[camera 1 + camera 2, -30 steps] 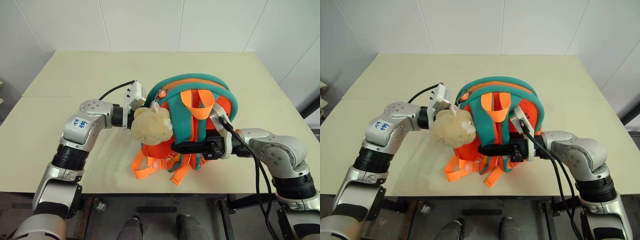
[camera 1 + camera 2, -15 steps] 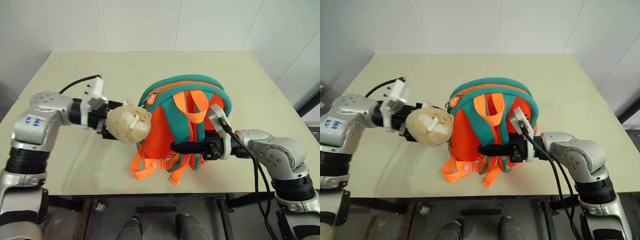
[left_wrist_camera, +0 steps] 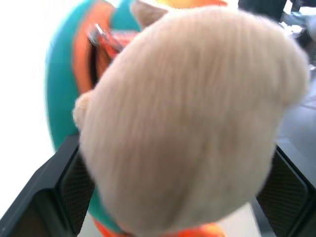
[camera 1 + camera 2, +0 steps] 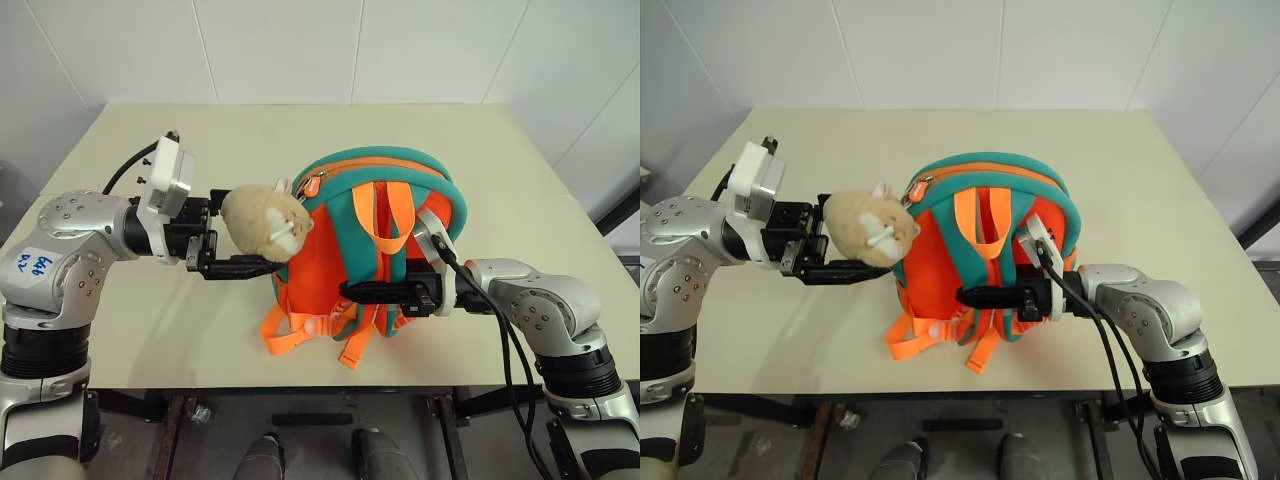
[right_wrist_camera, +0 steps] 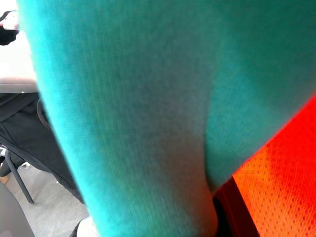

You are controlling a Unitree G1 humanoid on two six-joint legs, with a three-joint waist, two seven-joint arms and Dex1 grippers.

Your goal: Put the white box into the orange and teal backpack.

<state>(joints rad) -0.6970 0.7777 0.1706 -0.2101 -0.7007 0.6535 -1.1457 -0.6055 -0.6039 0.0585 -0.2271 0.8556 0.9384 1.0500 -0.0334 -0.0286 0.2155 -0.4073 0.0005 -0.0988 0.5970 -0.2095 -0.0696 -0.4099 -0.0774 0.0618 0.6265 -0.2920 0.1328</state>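
Orange and teal backpack [image 4: 375,250] stood upright mid-table [image 4: 150,150], right gripper [image 4: 350,292] clamped on a teal strap [image 4: 392,275] to steady it. Left gripper [image 4: 245,240] spread wide around the plush bear [image 4: 262,222], probably clearing the zipper. White box location: cannot tell.

backpack [image 4: 375,250] interior hidden, perhaps zipped

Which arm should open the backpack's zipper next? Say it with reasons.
Probably left. The left gripper is open near the zipper pull, with the plush bear between its fingers. The right gripper is shut on the backpack, steadying it.
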